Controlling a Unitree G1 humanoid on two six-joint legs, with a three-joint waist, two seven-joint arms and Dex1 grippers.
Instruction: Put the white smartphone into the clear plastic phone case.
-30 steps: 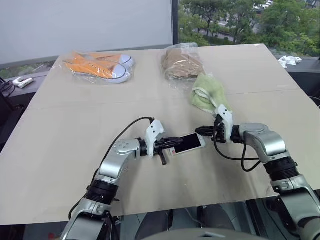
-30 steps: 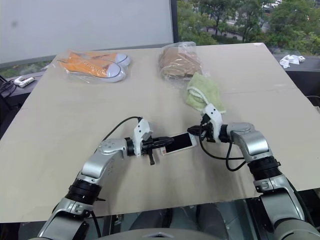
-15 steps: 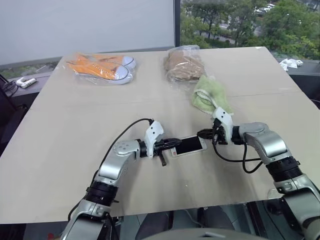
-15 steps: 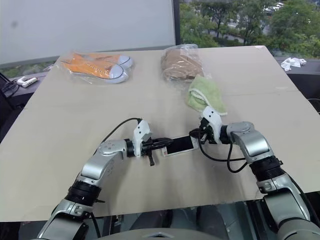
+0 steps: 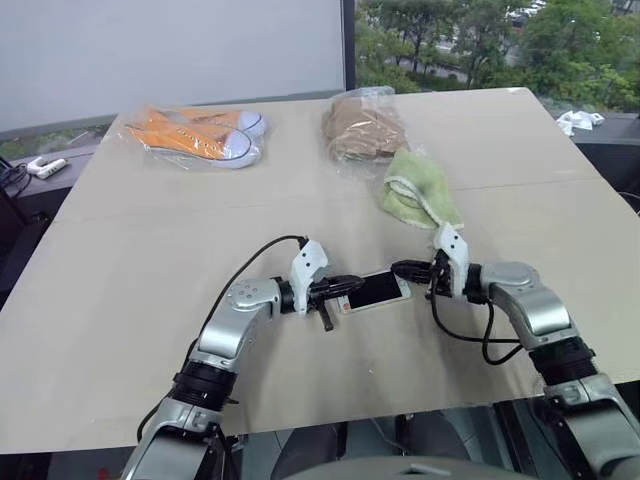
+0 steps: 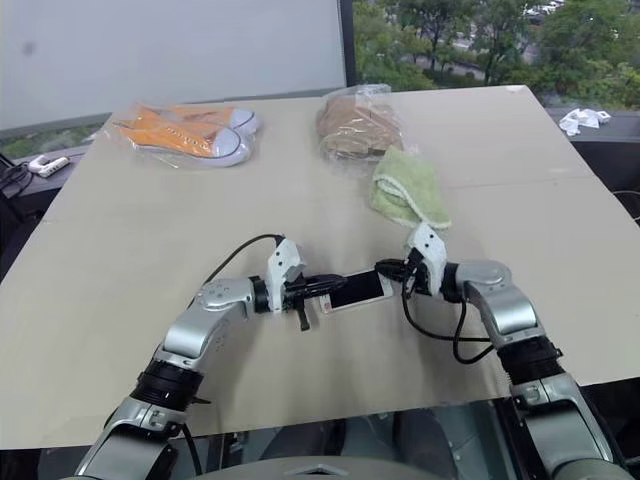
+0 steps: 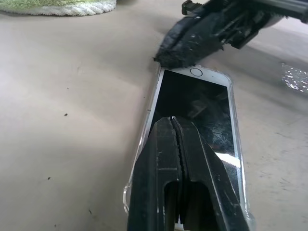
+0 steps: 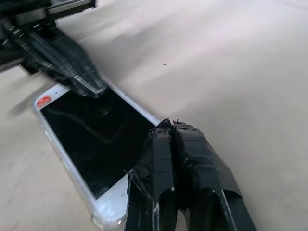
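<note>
Clear plastic phone case [image 7: 139,144] seating white smartphone [image 5: 375,290] mid-frame: pressing ends evenly with clenched left gripper [image 5: 345,288] and right gripper [image 5: 402,269].

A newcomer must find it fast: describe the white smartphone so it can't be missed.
On the tan table, look near the front edge, between the two end effectors. The white smartphone lies flat there, black screen up, unlike the bagged orange shoes and green cloth farther back.
</note>
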